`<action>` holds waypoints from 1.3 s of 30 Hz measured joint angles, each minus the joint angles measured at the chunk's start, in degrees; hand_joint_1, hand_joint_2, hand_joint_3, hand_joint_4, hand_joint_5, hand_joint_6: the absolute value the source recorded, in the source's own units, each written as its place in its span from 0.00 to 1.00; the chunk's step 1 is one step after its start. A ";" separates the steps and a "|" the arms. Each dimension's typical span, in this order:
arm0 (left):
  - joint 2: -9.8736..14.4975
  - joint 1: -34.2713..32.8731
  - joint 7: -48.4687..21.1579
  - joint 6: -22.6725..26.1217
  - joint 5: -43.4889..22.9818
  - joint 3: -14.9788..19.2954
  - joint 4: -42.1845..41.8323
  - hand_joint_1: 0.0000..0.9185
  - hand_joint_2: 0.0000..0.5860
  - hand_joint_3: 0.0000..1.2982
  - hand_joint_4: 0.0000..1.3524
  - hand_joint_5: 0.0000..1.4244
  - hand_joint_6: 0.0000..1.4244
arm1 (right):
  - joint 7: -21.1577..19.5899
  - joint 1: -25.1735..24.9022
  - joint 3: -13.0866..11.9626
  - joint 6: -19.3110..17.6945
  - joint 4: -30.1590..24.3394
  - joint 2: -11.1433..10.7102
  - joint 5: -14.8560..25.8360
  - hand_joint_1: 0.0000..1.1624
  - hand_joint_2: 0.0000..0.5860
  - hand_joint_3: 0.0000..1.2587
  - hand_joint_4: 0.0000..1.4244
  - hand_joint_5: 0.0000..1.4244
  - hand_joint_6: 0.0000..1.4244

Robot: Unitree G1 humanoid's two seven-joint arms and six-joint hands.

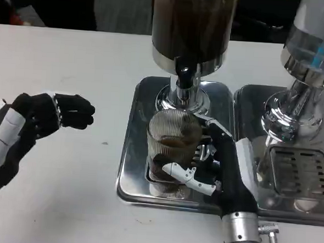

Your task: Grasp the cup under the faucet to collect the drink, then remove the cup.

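Observation:
A ribbed clear cup (pixel 171 147) stands on the silver drip tray (pixel 135 153) right below the black faucet (pixel 183 74) of a dark drink dispenser (pixel 192 24). Brown liquid sits in the lower part of the cup. My right hand (pixel 211 163) wraps the cup from its right side, with white and black fingers across its front and back. My left hand (pixel 38 119) hovers over the bare table at the far left, well away from the cup, fingers together, half curled and empty.
A second dispenser with clear liquid (pixel 314 59) stands on its own silver tray (pixel 296 179) at the right, close to my right forearm. The white table (pixel 63 203) stretches left and front of the trays.

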 measured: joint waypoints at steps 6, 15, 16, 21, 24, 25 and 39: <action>0.07 -0.24 -0.39 0.00 0.04 -0.44 0.28 0.00 0.19 0.41 0.31 0.30 0.29 | -2.46 2.01 -0.76 -1.33 -0.71 -0.40 -1.10 0.71 0.35 0.55 0.56 0.68 0.88; 0.07 -1.16 -1.05 0.00 0.15 -1.66 0.66 0.00 0.19 0.41 0.31 0.30 0.28 | -3.20 6.84 -1.95 -1.55 -6.09 -0.82 -1.62 0.76 0.29 0.56 0.56 0.70 0.91; 0.06 -1.37 -1.08 0.00 0.17 -1.87 0.76 0.00 0.19 0.41 0.31 0.30 0.28 | -3.20 7.28 -2.05 -1.55 -6.76 -0.84 -1.63 0.76 0.29 0.57 0.57 0.70 0.92; 0.07 -1.93 -1.24 -0.03 0.24 -2.68 1.64 0.00 0.19 0.41 0.31 0.30 0.28 | -3.21 8.96 -2.92 -1.78 -9.71 -0.83 -1.63 0.77 0.26 0.58 0.58 0.71 0.93; 0.07 -2.17 -1.35 -0.15 0.48 -3.03 1.99 0.00 0.19 0.40 0.30 0.29 0.28 | -3.22 10.14 -3.26 -1.83 -12.03 -0.79 -1.68 0.77 0.26 0.59 0.58 0.72 0.93; 0.06 -2.28 -1.40 -0.34 0.76 -3.20 2.00 0.00 0.19 0.40 0.30 0.29 0.28 | -3.22 10.31 -3.34 -1.83 -12.55 -0.76 -1.74 0.77 0.26 0.59 0.58 0.72 0.93; 0.55 -3.75 -2.13 -5.68 4.73 -5.54 2.05 0.00 0.17 0.38 0.27 0.26 0.27 | -0.41 16.80 -4.65 -1.33 -22.55 -1.57 -1.67 0.80 0.22 0.61 0.60 0.73 0.95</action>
